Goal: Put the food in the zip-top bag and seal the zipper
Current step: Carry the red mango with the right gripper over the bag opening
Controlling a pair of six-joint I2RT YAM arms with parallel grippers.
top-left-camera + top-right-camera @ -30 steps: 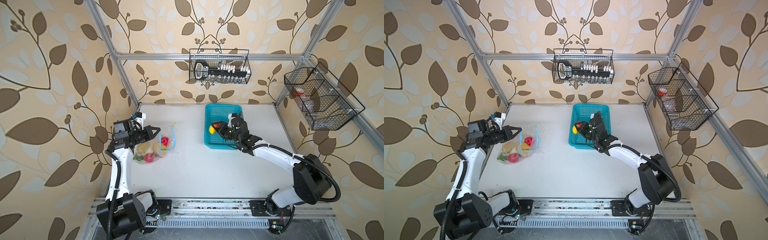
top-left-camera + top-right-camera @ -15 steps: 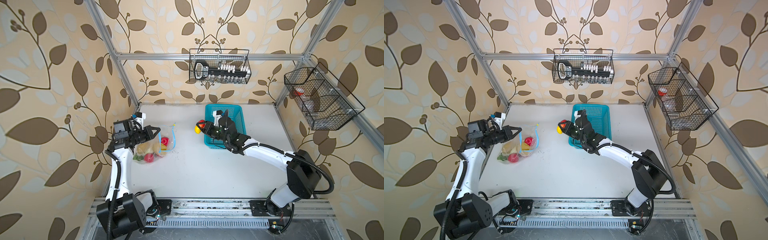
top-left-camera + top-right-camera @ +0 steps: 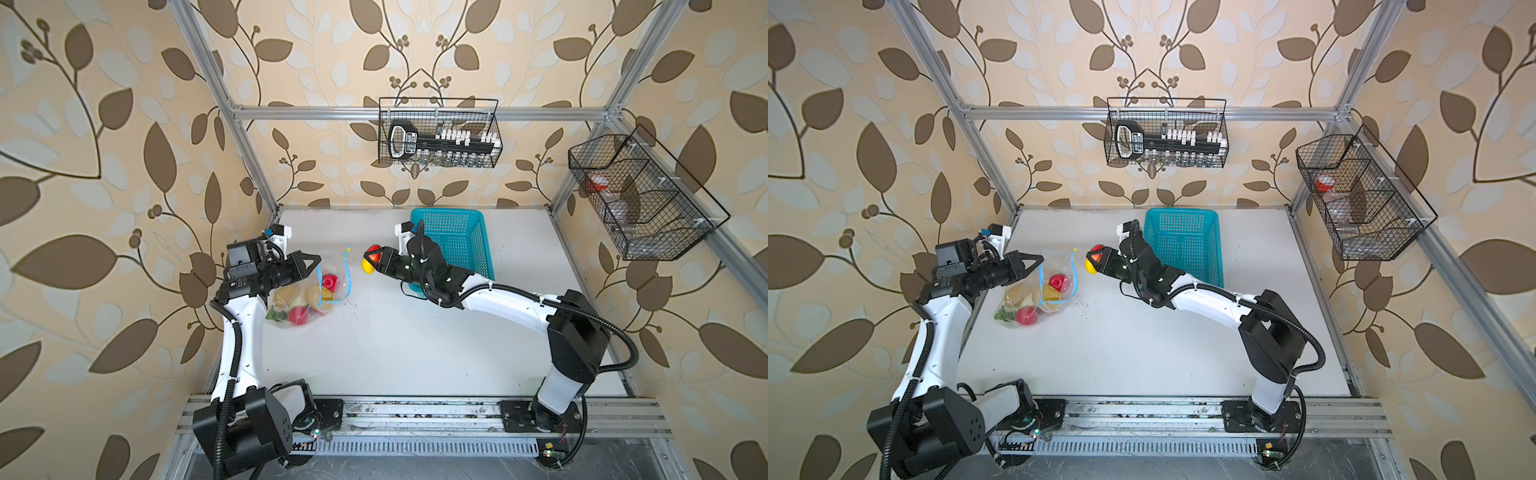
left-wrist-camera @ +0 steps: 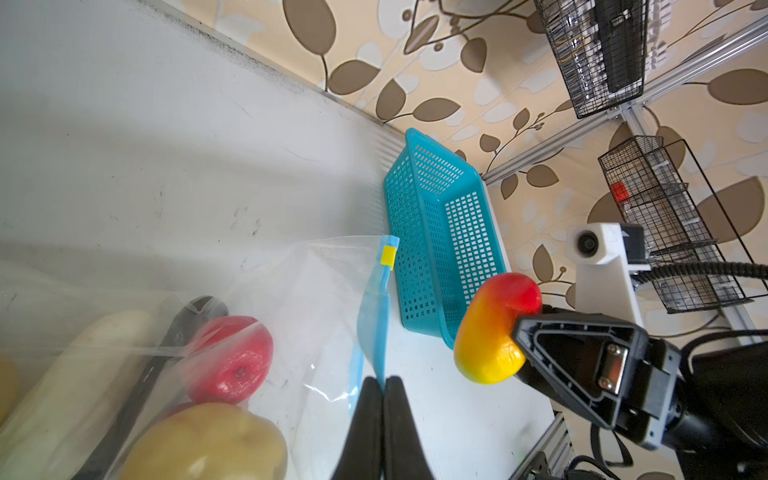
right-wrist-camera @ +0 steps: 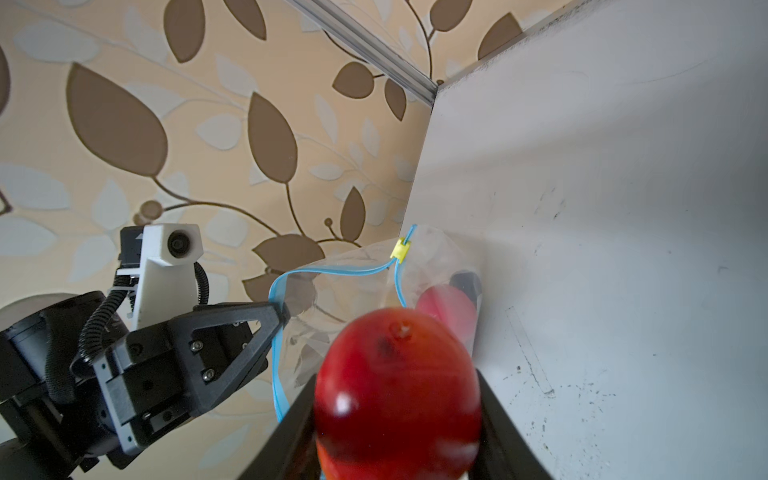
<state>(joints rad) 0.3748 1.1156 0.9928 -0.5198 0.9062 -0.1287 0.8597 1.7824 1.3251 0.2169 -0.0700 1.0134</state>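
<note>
Left tool (image 4: 382,384) pinched thin blue zipper edge (image 5: 332,272) of clear crinkly zip-top bag (image 4: 316,291), right tool (image 3: 374,261) clamped red-yellow toy fruit (image 4: 494,332) just beside gaping mouth.

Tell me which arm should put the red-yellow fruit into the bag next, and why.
Right. The right gripper is shut on the red-yellow fruit, just beside the open mouth of the zip-top bag. The left gripper pinches the zipper, holding that mouth up.
</note>
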